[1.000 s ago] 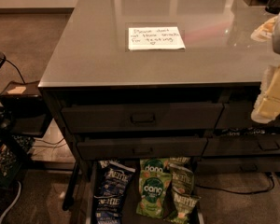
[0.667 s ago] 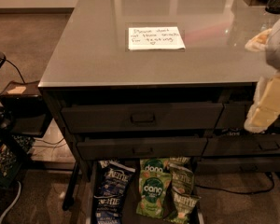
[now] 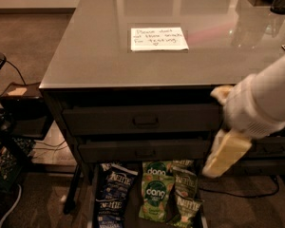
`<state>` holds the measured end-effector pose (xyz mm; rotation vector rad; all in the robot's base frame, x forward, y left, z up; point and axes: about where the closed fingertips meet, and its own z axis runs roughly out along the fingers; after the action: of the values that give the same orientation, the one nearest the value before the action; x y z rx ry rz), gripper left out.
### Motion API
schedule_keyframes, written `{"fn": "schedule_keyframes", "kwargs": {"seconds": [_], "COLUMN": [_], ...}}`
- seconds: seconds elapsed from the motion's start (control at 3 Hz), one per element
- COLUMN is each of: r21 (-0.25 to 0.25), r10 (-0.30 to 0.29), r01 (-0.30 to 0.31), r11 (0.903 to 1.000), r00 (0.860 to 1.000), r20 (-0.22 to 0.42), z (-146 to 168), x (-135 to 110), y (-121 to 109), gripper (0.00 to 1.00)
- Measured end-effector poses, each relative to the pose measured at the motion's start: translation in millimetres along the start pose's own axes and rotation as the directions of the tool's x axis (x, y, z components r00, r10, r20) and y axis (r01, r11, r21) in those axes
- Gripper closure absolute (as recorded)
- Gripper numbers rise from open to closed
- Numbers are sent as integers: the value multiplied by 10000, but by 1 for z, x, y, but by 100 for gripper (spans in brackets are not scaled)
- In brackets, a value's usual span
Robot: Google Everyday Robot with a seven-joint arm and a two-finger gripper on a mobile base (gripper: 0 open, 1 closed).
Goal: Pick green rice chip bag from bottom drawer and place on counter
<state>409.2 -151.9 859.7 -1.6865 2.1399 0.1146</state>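
The bottom drawer (image 3: pixel 91 208) stands pulled out under the cabinet, and its tray holds snack bags in rows. The green rice chip bag (image 3: pixel 156 194) lies in the middle row, with its dark green round "dang" logo facing up. A second bag of the same kind (image 3: pixel 156 169) lies just behind it. Dark blue Kettle bags (image 3: pixel 115 186) lie on its left side, and duller olive Kettle bags (image 3: pixel 186 186) on its right, touching it.

The gripper (image 3: pixel 227 151) hangs at the right side, in front of the upper drawers (image 3: pixel 146 120) and above the right end of the tray. It is apart from every bag and open. The counter (image 3: pixel 99 46) bears a white handwritten note (image 3: pixel 159 39).
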Motion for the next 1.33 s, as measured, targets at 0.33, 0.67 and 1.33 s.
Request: {"fn": "schedule_keyframes", "kwargs": {"seconds": [0.33, 0.67, 1.33], "r21": [-523, -848, -600], "r10": [162, 744, 416], "r01": [-137, -655, -344], "r11": [9985, 9942, 9976], "r00": [9987, 9916, 9914], "r20": [491, 1057, 1239], "z": [76, 158, 184], "x": [6, 18, 34], "y": [32, 46, 41], "gripper": [0, 0, 0]}}
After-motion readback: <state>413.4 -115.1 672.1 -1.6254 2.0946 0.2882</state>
